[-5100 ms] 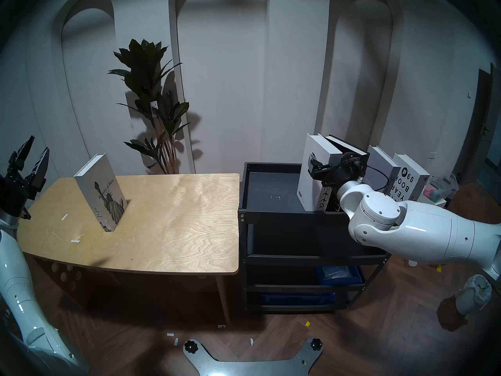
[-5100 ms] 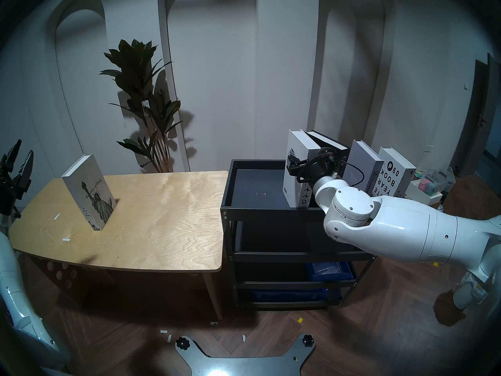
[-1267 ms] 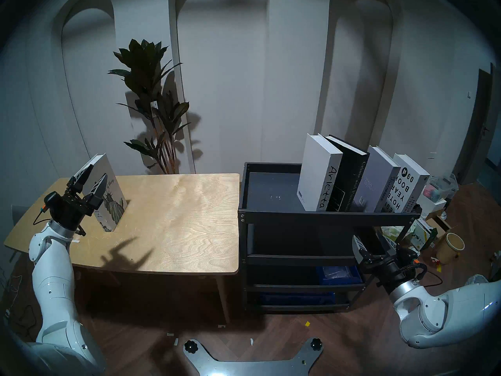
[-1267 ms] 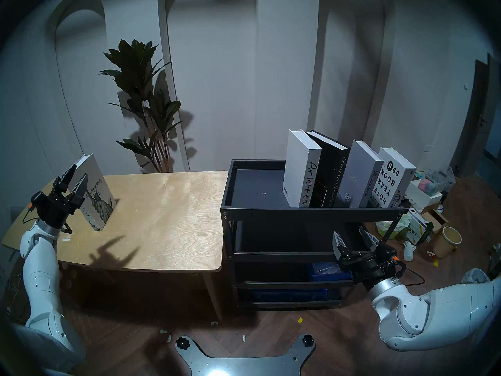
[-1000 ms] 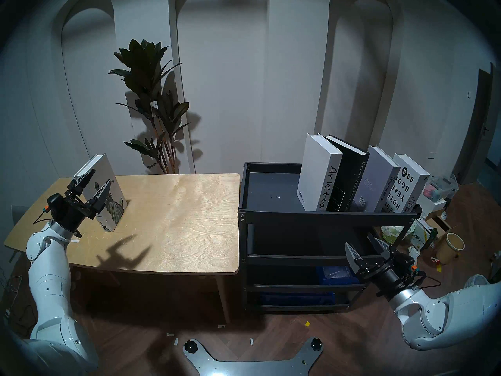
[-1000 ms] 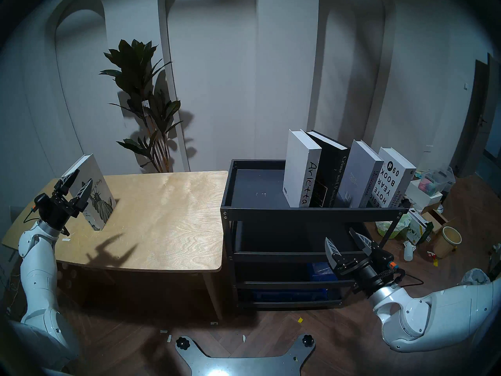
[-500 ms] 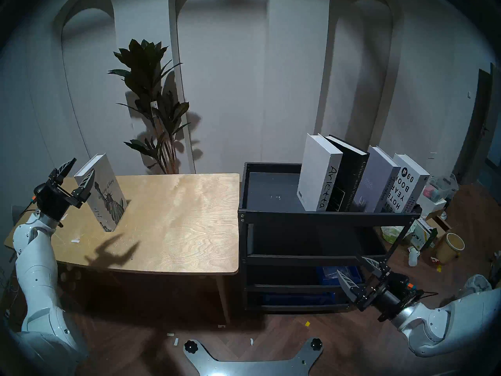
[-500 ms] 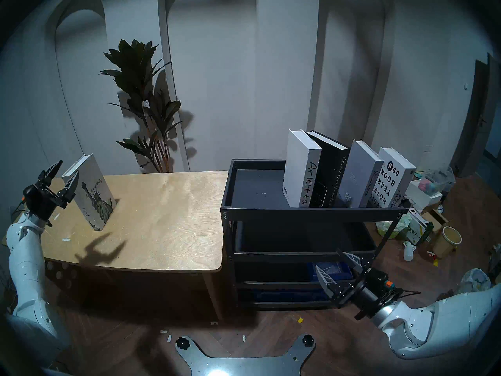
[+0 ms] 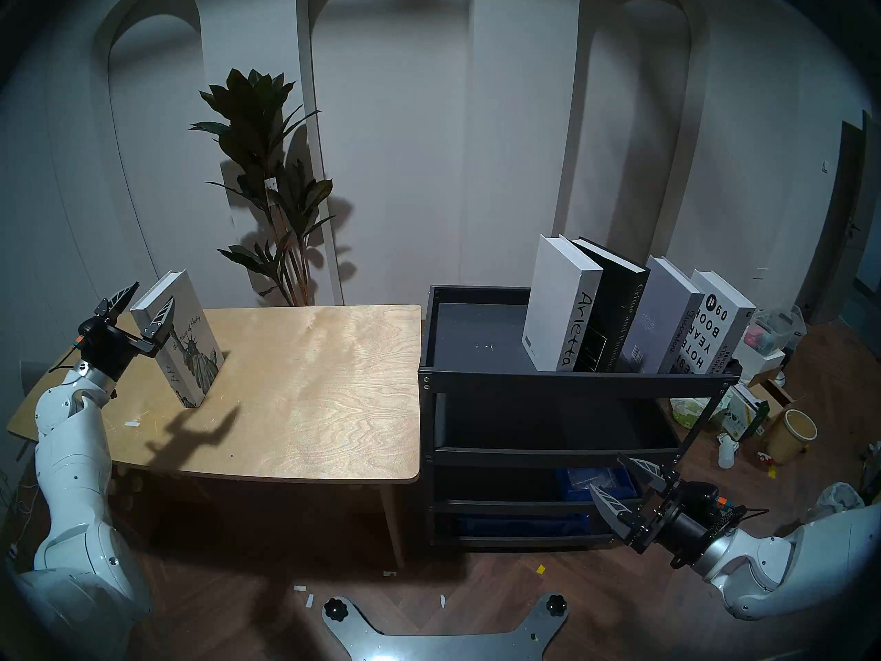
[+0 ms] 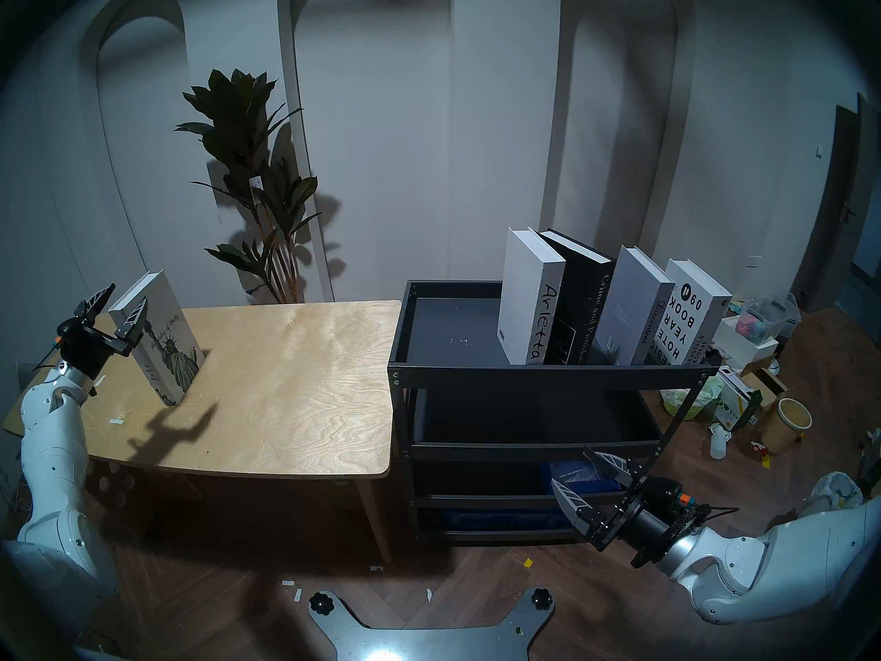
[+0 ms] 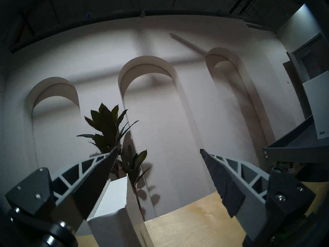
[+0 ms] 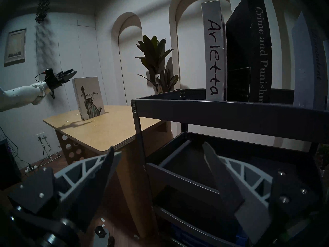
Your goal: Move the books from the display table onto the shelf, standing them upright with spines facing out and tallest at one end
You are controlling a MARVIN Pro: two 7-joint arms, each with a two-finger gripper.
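Since half second earlier, left gripper (image 9: 145, 303) had edged up and right, fingers spread wide, straddling top near corner of Statue of Liberty book (image 9: 188, 343); contact could not be told. Book stood upright at far left of display table (image 9: 310, 397), cover facing right. Right of table, black shelf (image 9: 567, 383) held four upright books, spines near: Arietta (image 9: 555, 307), Crime and Punishment (image 9: 612, 319), Discontent (image 9: 665, 319), yearbook (image 9: 715, 331). Right gripper (image 9: 615, 474) had barely shifted, open and empty, low beside shelf's lower tiers.
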